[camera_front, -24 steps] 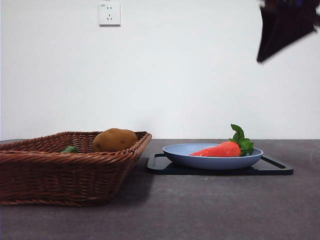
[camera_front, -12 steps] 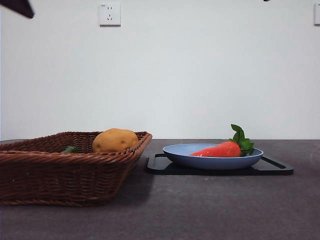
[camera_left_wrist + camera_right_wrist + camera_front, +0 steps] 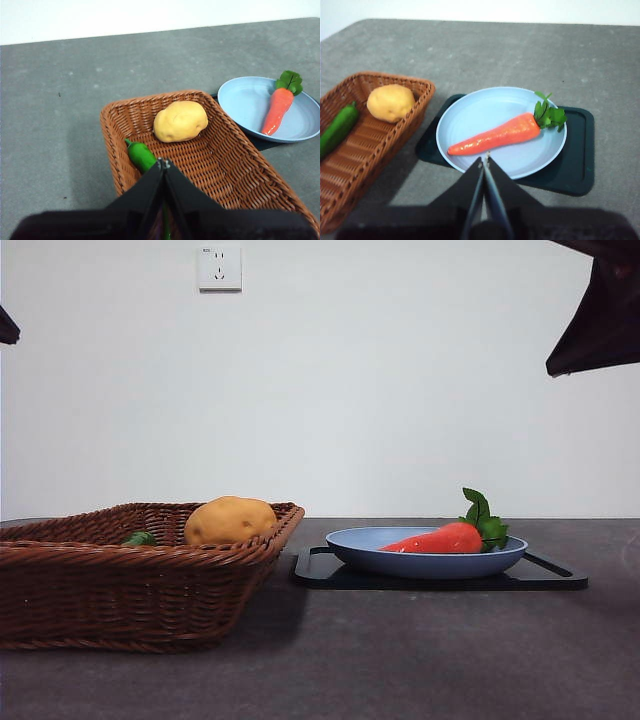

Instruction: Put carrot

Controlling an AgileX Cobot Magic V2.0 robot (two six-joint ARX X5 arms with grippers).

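While both arms hang raised above the table point(image 3: 420, 660), the carrot point(image 3: 495, 135) lies flat in the blue plate point(image 3: 470, 112), leafy end toward the plate's far rim, tip toward the basket side. Plate sits on a black tray point(image 3: 575, 165), which lies just beside the wicker basket point(image 3: 130, 580). Basket holds a yellow-brown potato point(image 3: 180, 121) and a green pepper point(image 3: 141, 156), the two apart. Right gripper point(image 3: 484, 159): above the plate's near edge, jaws pressed together, holding nothing. Left gripper point(image 3: 163, 164): above the basket, jaws likewise closed and empty.
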